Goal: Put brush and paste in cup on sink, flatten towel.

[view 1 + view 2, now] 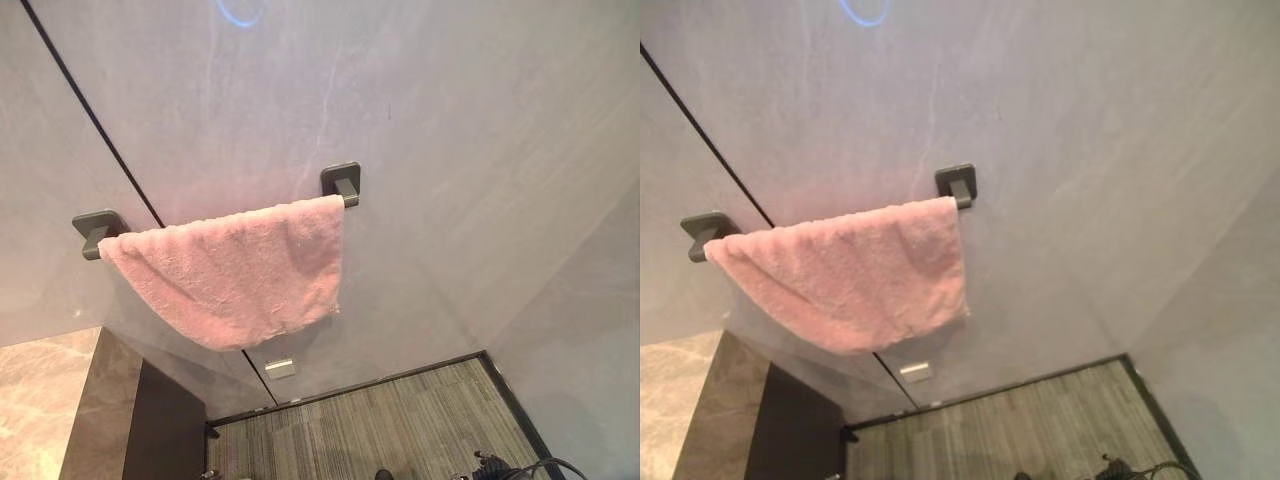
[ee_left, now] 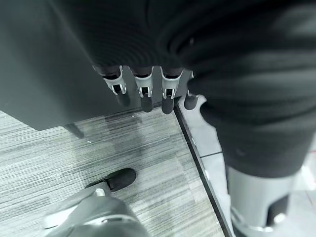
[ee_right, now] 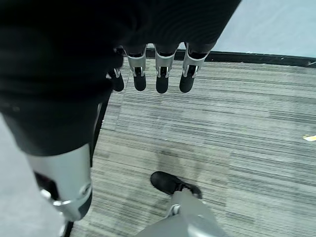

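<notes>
A pink towel [image 1: 232, 277] hangs bunched and crooked over a dark wall rail, between the left bracket [image 1: 97, 231] and the right bracket [image 1: 343, 182]. Its lower edge sags to a point left of the middle. In the left wrist view my left hand [image 2: 143, 89] hangs over the striped floor beside a dark cabinet, fingers relaxed and holding nothing. In the right wrist view my right hand [image 3: 158, 74] hangs over the same floor, fingers relaxed and empty.
A stone countertop [image 1: 45, 400] with a dark cabinet [image 1: 165, 425] under it stands at the lower left. A small metal plate [image 1: 281, 368] sits low on the grey wall. Grey striped floor [image 1: 390, 425] runs along the wall's dark skirting.
</notes>
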Robot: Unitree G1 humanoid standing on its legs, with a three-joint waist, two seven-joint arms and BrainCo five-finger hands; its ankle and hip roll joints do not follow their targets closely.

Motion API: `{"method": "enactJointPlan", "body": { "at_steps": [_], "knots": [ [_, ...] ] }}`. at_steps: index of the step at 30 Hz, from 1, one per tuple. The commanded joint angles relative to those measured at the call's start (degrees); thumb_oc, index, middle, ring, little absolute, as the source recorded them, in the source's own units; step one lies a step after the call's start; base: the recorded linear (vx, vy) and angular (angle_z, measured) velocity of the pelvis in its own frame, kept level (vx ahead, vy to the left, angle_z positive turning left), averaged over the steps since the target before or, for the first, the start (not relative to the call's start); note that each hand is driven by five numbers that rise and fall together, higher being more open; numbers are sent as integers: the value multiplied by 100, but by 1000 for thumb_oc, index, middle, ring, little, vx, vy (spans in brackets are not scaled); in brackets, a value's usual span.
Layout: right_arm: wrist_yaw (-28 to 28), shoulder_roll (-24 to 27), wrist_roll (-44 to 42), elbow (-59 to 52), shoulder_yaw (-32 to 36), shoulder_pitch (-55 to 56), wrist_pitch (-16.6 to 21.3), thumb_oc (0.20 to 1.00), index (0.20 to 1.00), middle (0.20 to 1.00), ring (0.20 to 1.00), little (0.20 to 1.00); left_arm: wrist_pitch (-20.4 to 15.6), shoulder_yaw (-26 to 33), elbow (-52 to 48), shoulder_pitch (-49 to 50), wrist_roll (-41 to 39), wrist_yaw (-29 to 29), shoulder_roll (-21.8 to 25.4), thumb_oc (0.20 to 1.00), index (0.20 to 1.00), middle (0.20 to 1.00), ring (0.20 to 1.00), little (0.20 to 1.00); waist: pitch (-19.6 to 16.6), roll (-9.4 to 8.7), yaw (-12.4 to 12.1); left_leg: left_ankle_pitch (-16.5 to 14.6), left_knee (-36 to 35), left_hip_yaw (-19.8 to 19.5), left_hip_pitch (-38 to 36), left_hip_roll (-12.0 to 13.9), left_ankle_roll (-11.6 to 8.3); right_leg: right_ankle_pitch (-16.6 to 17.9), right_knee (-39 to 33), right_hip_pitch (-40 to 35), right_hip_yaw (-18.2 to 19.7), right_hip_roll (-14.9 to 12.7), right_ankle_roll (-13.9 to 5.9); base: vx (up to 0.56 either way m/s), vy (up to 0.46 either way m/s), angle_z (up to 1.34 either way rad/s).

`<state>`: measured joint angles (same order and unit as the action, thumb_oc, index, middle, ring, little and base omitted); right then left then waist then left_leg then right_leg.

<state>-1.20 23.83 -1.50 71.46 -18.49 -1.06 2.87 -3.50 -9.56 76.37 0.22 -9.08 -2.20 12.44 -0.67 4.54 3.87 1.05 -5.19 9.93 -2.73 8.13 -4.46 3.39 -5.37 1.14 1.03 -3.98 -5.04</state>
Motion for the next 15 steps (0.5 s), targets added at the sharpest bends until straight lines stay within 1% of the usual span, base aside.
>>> {"method": "enactJointPlan", "body": {
  "at_steps": [1,7,15],
  "knots": [
    [-121,-113,-238,338,50,-360,262,1000,1000,1000,1000,1000,-276,130,67,-350,-217,-212,188,1000,1000,1000,1000,1000,81,-363,7,271,19,-67,7,542,-508,63,37,70,-206,-672,-423,0,0,0],
    [-183,-183,-177,232,-66,-443,339,1000,1000,1000,1000,1000,-320,17,-31,-368,-217,-290,131,1000,1000,1000,1000,1000,74,-344,-25,259,19,-93,-1,522,-506,72,37,52,-269,-695,-430,0,0,0],
    [-192,-170,-95,328,-67,-475,341,1000,1000,1000,1000,1000,-339,-97,-121,-355,-237,-245,57,1000,1000,1000,1000,1000,78,-330,-52,249,19,-134,14,509,-496,68,37,44,-299,-700,-429,0,0,0]
  ]
}}
